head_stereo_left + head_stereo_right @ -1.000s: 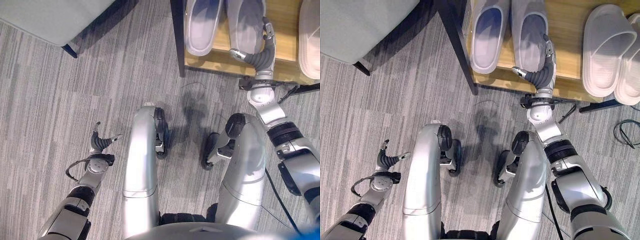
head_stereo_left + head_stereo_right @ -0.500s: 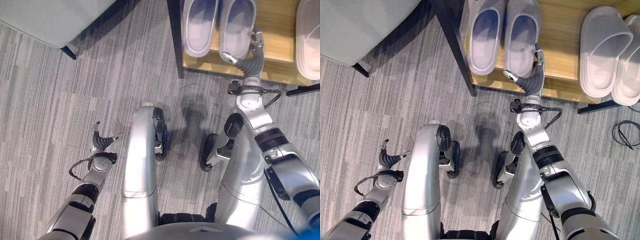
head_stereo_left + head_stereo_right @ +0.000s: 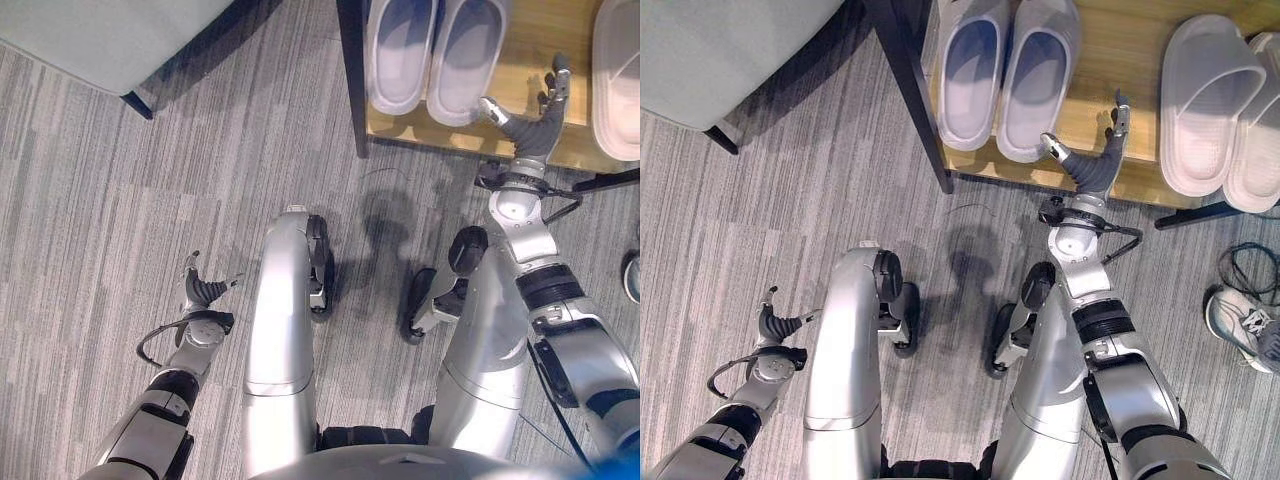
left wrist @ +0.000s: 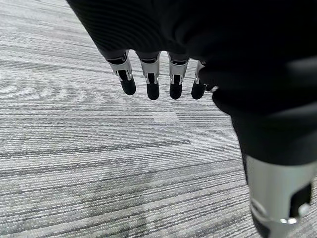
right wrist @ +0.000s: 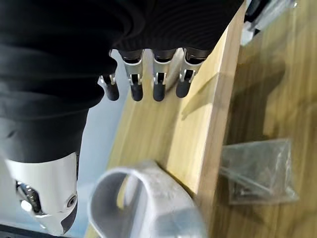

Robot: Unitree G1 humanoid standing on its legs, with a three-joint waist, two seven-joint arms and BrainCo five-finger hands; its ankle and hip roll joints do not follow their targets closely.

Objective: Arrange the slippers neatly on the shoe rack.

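Two pale lavender slippers (image 3: pixel 973 70) (image 3: pixel 1037 80) lie side by side, touching, at the left end of the wooden shoe rack shelf (image 3: pixel 1130 60). A white pair (image 3: pixel 1210 100) lies at the shelf's right end. My right hand (image 3: pixel 1098 165) is open, its fingers (image 5: pixel 143 87) straight over the shelf's front edge, just right of the lavender pair and apart from it. One slipper's strap (image 5: pixel 148 203) shows close by in the right wrist view. My left hand (image 3: pixel 775 325) hangs open and empty low over the carpet at the lower left, fingers (image 4: pixel 148 84) straight.
The rack's dark frame leg (image 3: pixel 910 90) stands left of the slippers. A grey piece of furniture (image 3: pixel 720 50) fills the upper left. A person's foot in a grey sneaker (image 3: pixel 1245 325) stands on the carpet at the right edge. A small plastic bag (image 5: pixel 260 171) rests on a lower board.
My right hand pushed the right lavender slipper left against its mate, then let go and moved right along the shelf edge. The sneaker has come into view at the right.
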